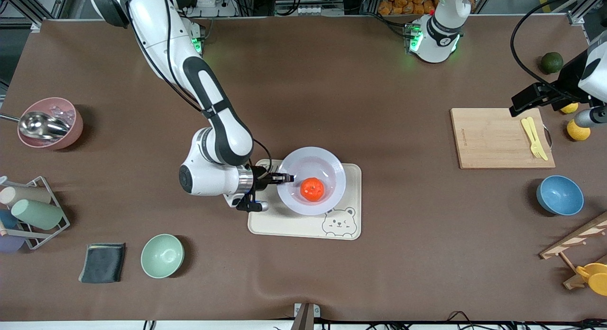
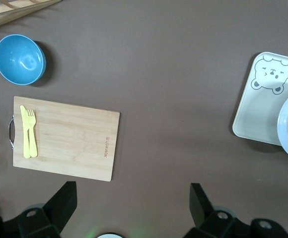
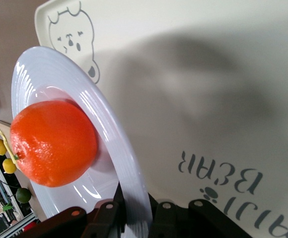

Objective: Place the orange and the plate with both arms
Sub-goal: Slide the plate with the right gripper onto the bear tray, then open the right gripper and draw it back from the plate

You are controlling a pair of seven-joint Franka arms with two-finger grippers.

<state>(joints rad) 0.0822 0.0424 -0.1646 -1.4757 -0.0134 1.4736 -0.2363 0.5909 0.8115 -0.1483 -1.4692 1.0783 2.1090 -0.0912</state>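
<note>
Counter, scanned from the right arm's end to the left arm's end. Pink bowl with a metal scoop in it, at the right arm's end. Nearer the front camera: wire rack holding cups, a dark cloth, then a mint-green bowl.

My right pincer is clenched on the plate, one finger above the rim and one below it, gripping the rim edge that faces the right arm's end. The plate sits over the bear tray, mid-counter; I can't tell if it's touching the tray or held just clear. In the right wrist view the plate shows tilted against the tray. The orange is in the plate's well, on the part nearer the front camera; in the right wrist view it rests against the inner slope.

Toward the left arm's end: a cutting board with a yellow fork and knife on it. A blue bowl lies nearer the front camera than the board. A dark green fruit and two lemons are by the counter edge.

My left pincer is released, jaws wide, holding nothing. That arm waits up high at its end of the counter, the pincer over bare brown counter just beside the cutting board.
</note>
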